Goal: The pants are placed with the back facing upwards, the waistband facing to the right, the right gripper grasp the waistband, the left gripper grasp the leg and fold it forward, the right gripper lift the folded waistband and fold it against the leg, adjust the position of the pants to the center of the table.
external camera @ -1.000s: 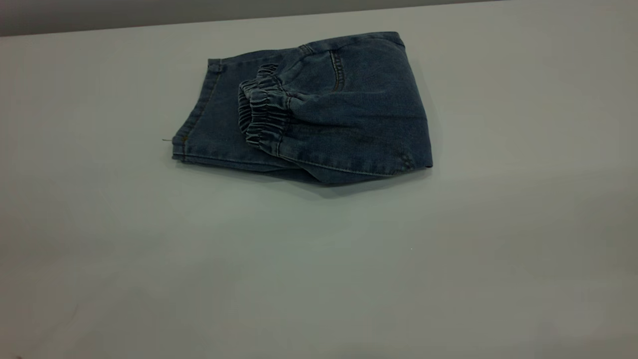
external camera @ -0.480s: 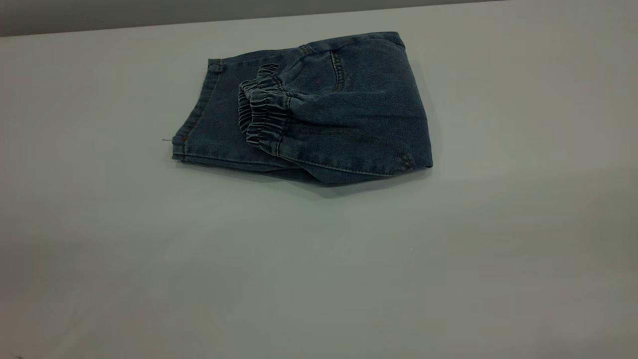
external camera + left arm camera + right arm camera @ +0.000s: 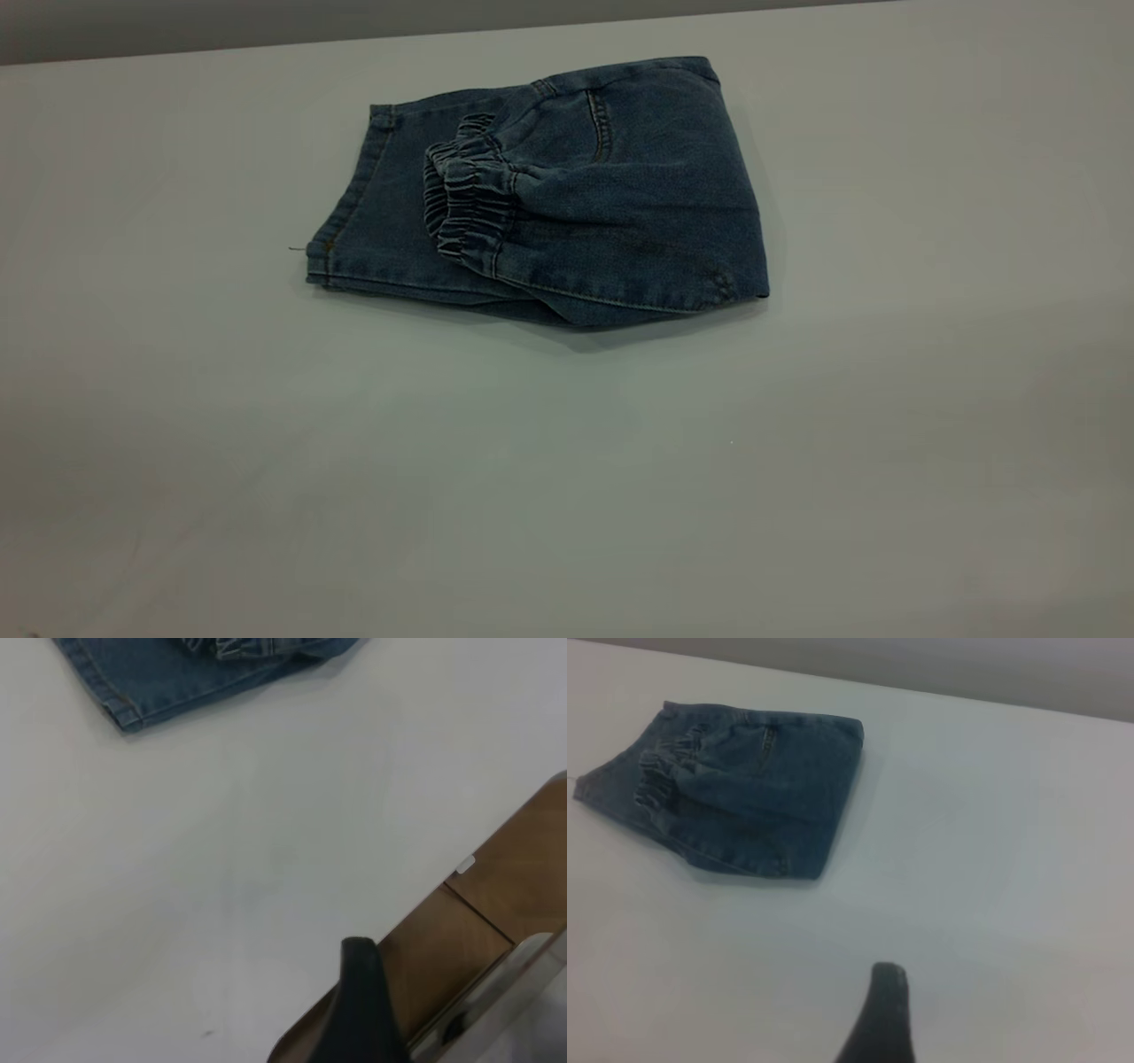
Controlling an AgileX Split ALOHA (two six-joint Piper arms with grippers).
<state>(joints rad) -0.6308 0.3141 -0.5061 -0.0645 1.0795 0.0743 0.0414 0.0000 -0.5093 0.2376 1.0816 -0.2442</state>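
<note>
- Across the exterior views nothing visibly moves: the folded pants (image 3: 549,195) lie in the same spot and the same shape on the table (image 3: 567,461).
- No gripper enters or leaves the exterior view in that time.

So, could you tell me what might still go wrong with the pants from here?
The pants lie folded toward the table's far edge, so nudging them to the centre could drag the bundle open. The gathered waistband sits loose on top and may flip back.
</note>
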